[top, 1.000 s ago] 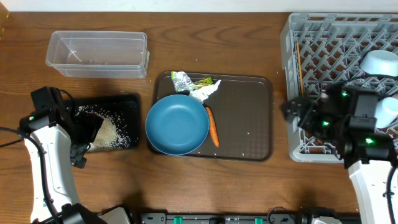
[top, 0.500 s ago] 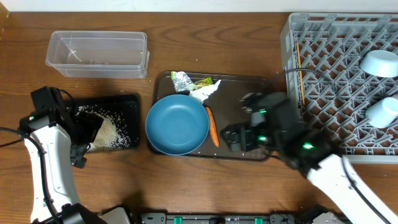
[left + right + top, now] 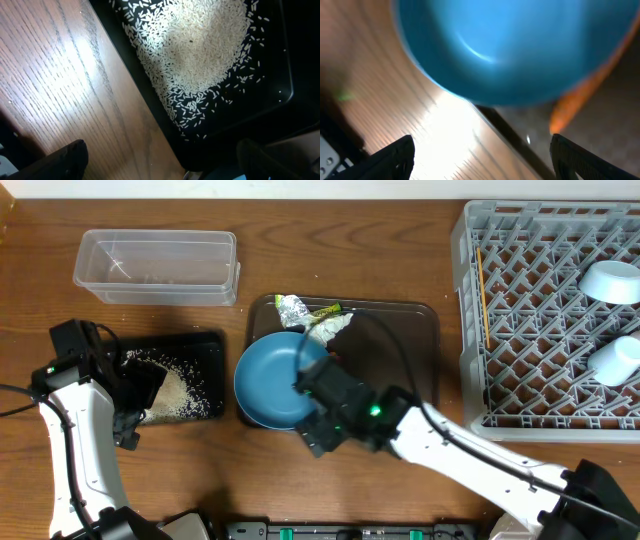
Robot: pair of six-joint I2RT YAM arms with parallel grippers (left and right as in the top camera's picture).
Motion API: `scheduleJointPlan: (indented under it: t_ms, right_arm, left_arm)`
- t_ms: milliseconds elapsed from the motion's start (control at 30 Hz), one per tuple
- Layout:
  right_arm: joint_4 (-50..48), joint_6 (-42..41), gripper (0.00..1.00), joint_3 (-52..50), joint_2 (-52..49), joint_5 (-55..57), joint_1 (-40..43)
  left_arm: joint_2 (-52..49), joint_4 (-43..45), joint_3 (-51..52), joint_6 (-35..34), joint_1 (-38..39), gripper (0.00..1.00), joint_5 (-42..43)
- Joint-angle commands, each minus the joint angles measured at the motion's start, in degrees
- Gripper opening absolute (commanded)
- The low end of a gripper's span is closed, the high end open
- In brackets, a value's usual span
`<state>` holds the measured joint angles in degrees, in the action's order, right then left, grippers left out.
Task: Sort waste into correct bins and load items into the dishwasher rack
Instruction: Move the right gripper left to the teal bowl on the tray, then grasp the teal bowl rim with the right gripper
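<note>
- Overhead: the large dark-blue round plate [image 3: 275, 380] lies at the left end of the dark-brown serving tray [image 3: 400, 360]. Its left and near rim hangs past the tray's edge, over the wooden desk [image 3: 400, 260].
- The right claw [image 3: 315, 408] is above the plate's near-right rim. From this view I cannot tell how its fingers stand.
- The left claw [image 3: 135, 405] hovers at the near-left of the shallow black rectangular tray [image 3: 210, 345], which holds loose white rice grains [image 3: 170, 395].
- Left wrist: the left claw [image 3: 165, 160] has its fingers well apart with nothing between them. The rice [image 3: 200, 45] is heaped in the black tray [image 3: 270, 115] beyond.
- Right wrist: the picture is blurred, but the right claw [image 3: 480, 160] appears spread and empty. The plate [image 3: 520, 40] fills the top, with a small orange carrot [image 3: 580, 95] just beside its right edge.
- The plate looks stiff, glazed and slick, and is probably weighty and breakable. The overhanging rim seems the best hold, one finger under and one above, clear of the carrot.
</note>
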<state>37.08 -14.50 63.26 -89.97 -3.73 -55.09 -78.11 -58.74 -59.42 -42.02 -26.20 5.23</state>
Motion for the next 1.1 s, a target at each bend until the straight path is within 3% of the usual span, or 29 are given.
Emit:
scheduleJointPlan:
  t_ms: [0,267,633,733,833,1000,1067]
  right_arm:
    - [0.15,4.87,0.89,5.31,-0.63,5.25,-3.34]
    - [-2.8,12.94,0.95,7.19,-9.09,4.07,-6.49]
    - [-5.22,13.31,0.81,10.99,-18.67,3.89,-6.49]
    - [-5.77,13.29,0.66,10.97,-18.8,3.45,-6.49]
    - [-5.18,13.27,0.61,10.97,-18.91,3.43,-6.49]
    - [-5.2,12.85,0.38,10.97,-18.91,3.48,-6.49]
    - [-4.98,12.83,0.37,10.95,-18.91,3.39,-6.49]
  left_arm:
    - [0.63,-0.35,-0.92,0.15,-0.26,0.98,-0.11]
    - [0.63,-0.35,-0.92,0.15,-0.26,0.98,-0.09]
    - [0.63,-0.35,-0.92,0.15,-0.26,0.98,-0.11]
    - [0.63,-0.35,-0.92,0.15,-0.26,0.98,-0.11]
    - [0.63,-0.35,-0.92,0.15,-0.26,0.98,-0.11]
    - [0.63,-0.35,-0.92,0.15,-0.26,0.98,-0.11]
    - [0.63,-0.35,-0.92,0.15,-0.26,0.98,-0.11]
